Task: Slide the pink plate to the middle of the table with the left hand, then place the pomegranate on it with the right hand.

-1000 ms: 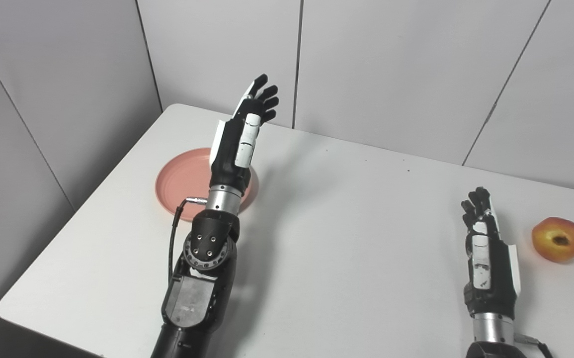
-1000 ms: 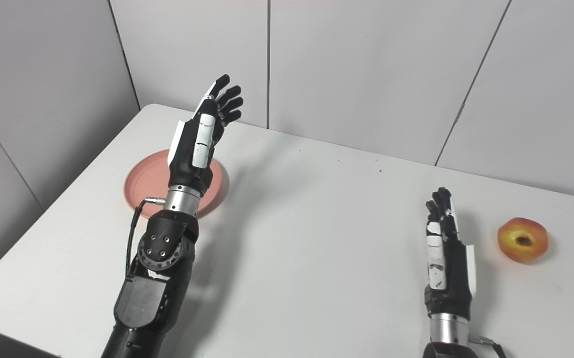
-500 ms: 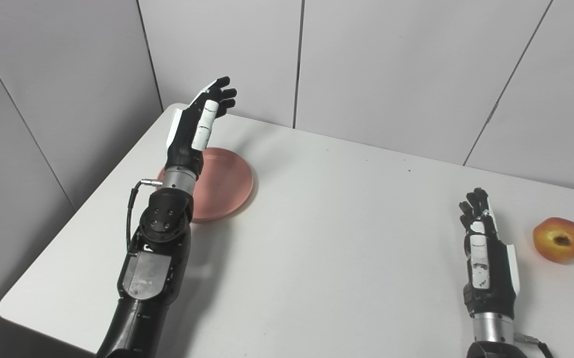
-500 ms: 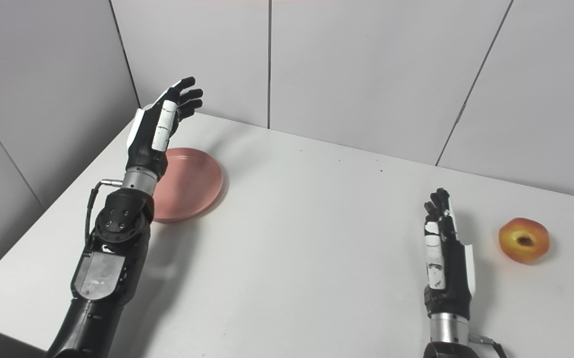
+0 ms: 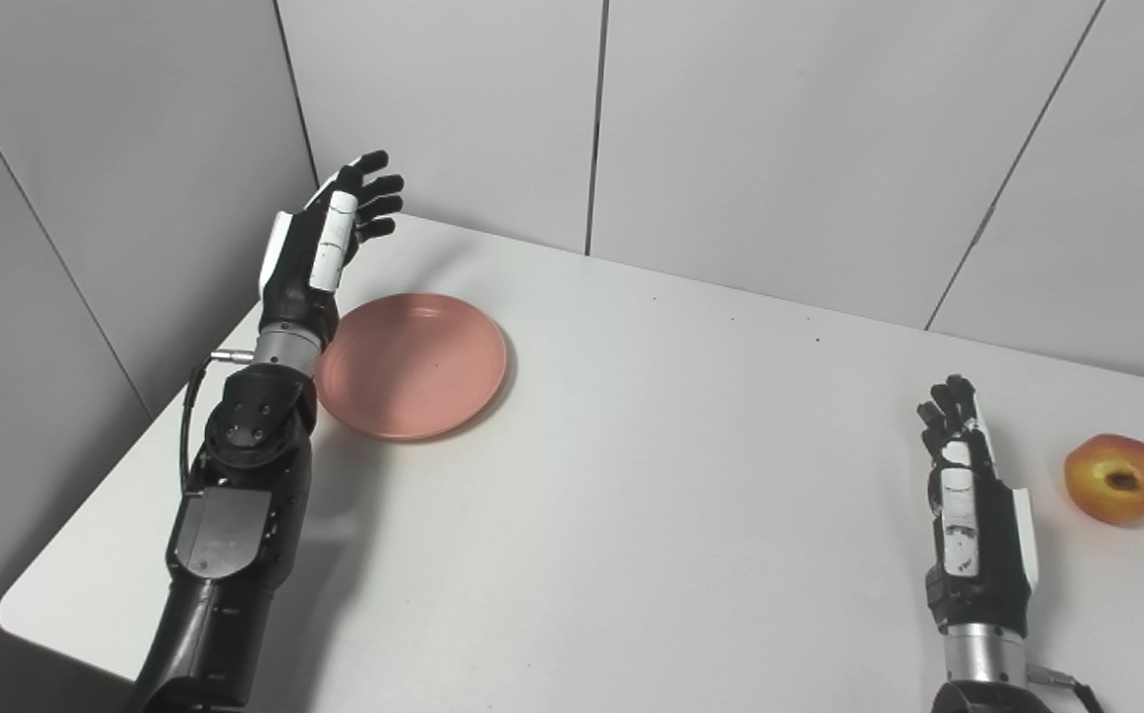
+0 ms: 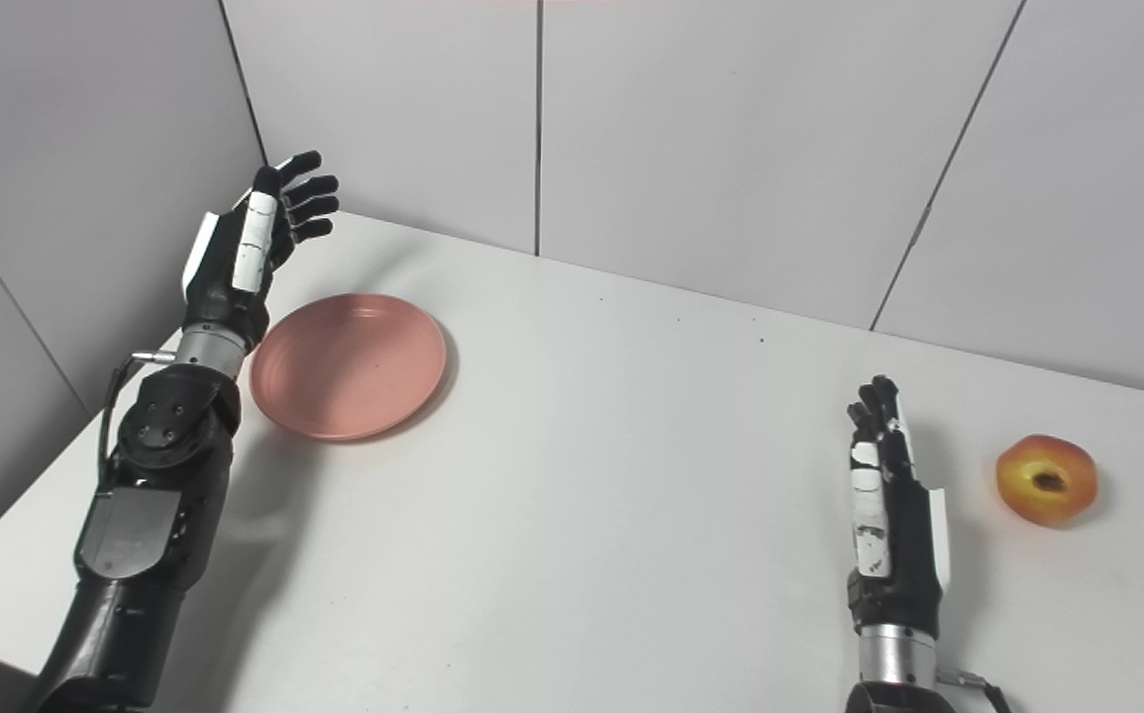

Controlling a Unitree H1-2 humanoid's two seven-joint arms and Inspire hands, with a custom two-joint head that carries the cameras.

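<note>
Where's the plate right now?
In both eye views the pink plate lies flat at the far left of the table, near its back corner. The open left hand is raised just left of it, not touching.

No readable text, label, brand, number or sign anywhere in either view.
</note>
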